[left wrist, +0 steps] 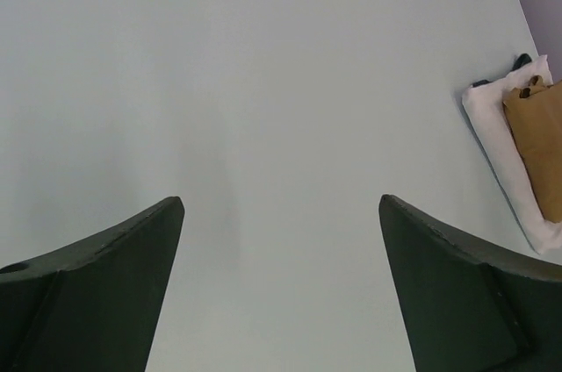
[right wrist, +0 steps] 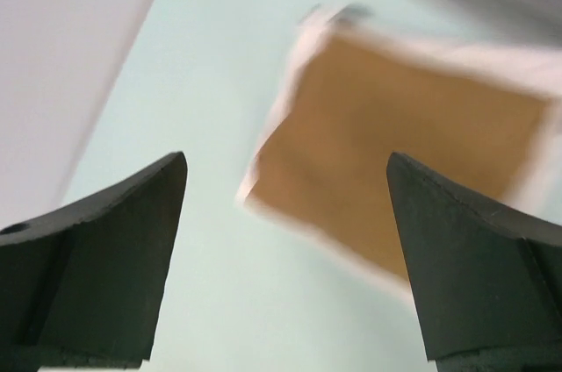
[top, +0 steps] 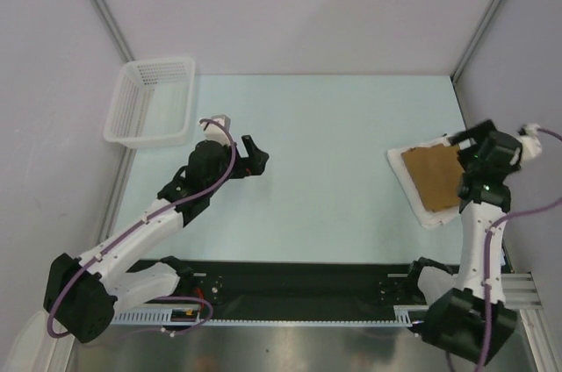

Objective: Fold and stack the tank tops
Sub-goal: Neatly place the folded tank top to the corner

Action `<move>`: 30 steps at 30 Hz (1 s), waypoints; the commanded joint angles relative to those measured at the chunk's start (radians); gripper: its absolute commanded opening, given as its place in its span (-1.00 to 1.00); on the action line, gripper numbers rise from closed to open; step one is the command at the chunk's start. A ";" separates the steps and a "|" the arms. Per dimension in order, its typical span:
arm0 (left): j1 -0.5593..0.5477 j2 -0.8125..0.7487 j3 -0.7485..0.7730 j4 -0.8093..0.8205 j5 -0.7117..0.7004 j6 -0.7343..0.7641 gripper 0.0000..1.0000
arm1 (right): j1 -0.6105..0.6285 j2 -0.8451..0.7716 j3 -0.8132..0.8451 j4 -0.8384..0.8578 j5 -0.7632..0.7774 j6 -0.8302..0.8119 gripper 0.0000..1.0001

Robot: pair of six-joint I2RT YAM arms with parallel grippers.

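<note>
- Tank tops (top: 430,183) sit stacked on the right side of the surface (top: 334,126), close to its right edge. The tan top (top: 432,175), folded to a rectangle, lies on the folded white top (left wrist: 490,126).
- White cloth shows as a border along the stack's left and near sides. The right arm hides the right side, so the fit there cannot be told.
- Right claw (right wrist: 285,161) hangs over the stack's far right corner, fingers spread wide with nothing between them. Its own view is blurred.
- Left claw (left wrist: 281,200) hovers over bare surface well to the left of the stack, also spread and empty.
- Folding and stacking look done, so the step in hand is probably a clean retreat.
- To do that well, the right claw should stay high while swinging away. That way no finger catches the tan edge and drags the upper layer askew.
- Basket (top: 140,133) stands at the far left corner, well apart from the stack.
</note>
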 commanded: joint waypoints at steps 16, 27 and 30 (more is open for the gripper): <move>0.006 -0.263 -0.276 0.016 -0.003 0.142 0.99 | 0.901 0.286 -0.153 0.412 -0.219 -0.249 0.99; 0.003 -0.474 -0.431 0.102 -0.023 0.194 1.00 | 1.036 0.312 -0.382 0.742 -0.099 -0.189 0.99; 0.003 -0.451 -0.423 0.101 -0.017 0.191 1.00 | 1.040 0.327 -0.371 0.730 -0.105 -0.190 0.99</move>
